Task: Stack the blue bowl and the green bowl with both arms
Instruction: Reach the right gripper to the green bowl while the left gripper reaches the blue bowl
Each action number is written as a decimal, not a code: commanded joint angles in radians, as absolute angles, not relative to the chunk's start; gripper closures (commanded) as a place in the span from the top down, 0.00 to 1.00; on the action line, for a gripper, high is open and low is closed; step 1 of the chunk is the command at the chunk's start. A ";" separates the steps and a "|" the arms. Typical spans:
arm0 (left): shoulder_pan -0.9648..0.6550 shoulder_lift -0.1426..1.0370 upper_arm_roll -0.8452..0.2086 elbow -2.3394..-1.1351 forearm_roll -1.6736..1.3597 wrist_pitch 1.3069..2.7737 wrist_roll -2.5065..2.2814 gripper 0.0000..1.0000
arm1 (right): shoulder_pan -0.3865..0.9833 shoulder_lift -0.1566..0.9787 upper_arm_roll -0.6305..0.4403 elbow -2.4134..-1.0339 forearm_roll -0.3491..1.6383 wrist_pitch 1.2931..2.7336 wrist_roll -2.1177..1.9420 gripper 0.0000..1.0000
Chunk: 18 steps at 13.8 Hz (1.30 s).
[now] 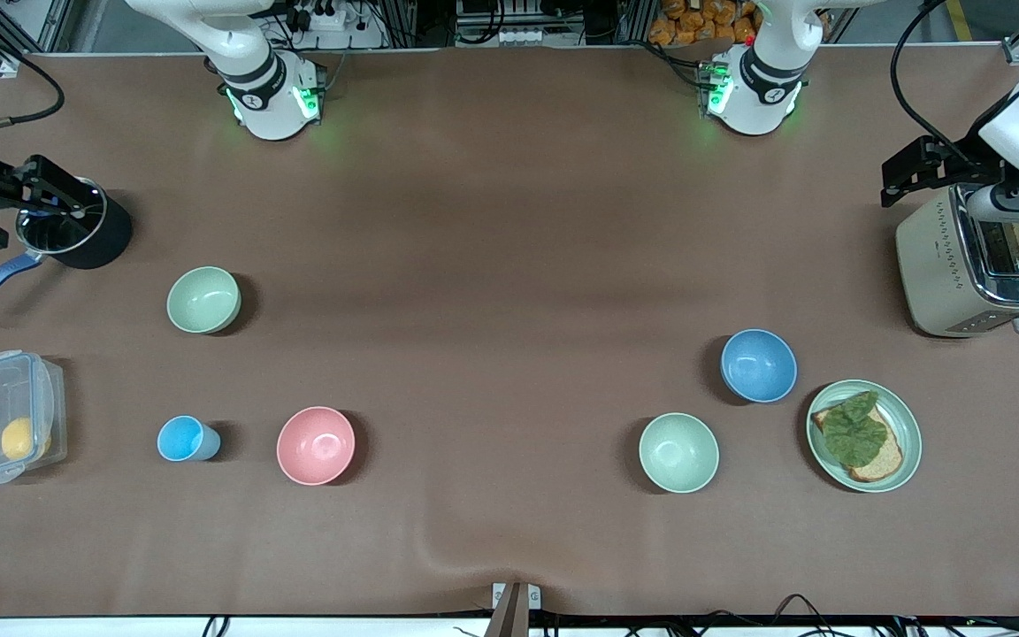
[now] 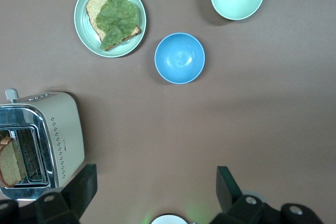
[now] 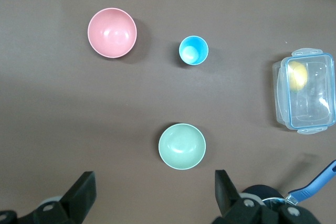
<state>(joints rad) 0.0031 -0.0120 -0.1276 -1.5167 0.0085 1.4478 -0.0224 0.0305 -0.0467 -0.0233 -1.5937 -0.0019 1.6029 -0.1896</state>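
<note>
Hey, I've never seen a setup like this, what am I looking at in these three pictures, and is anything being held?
Two robot arms stand at a brown table. One picture looks down from a high camera facing them; the other two come from cameras on each arm's wrist.

The left gripper hangs open over the toaster, holding nothing. The right gripper hangs open over the black pot, also holding nothing.

On the table: the blue bowl beside a plate with bread and a leaf, and a pale green bowl nearer the front camera. Toward the right arm's end sit the green bowl, a pink bowl, a small blue cup and a clear box.
</note>
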 commanded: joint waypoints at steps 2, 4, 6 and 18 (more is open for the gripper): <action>0.003 0.003 -0.127 -1.505 0.008 1.427 -0.032 1.00 | -0.014 -0.026 -0.032 -1.608 -0.003 1.583 -0.190 1.00; 0.005 0.020 -0.129 -1.506 0.008 1.428 -0.061 1.00 | -0.041 0.020 -0.032 -1.608 -0.002 1.580 -0.205 1.00; 0.011 0.043 -0.121 -1.506 0.008 1.434 -0.063 1.00 | -0.061 0.032 -0.034 -1.617 -0.002 1.562 -0.227 1.00; 0.110 0.385 -0.110 -1.721 -0.002 1.914 -0.066 1.00 | -0.255 0.044 -0.031 -2.018 0.080 1.911 -0.403 1.00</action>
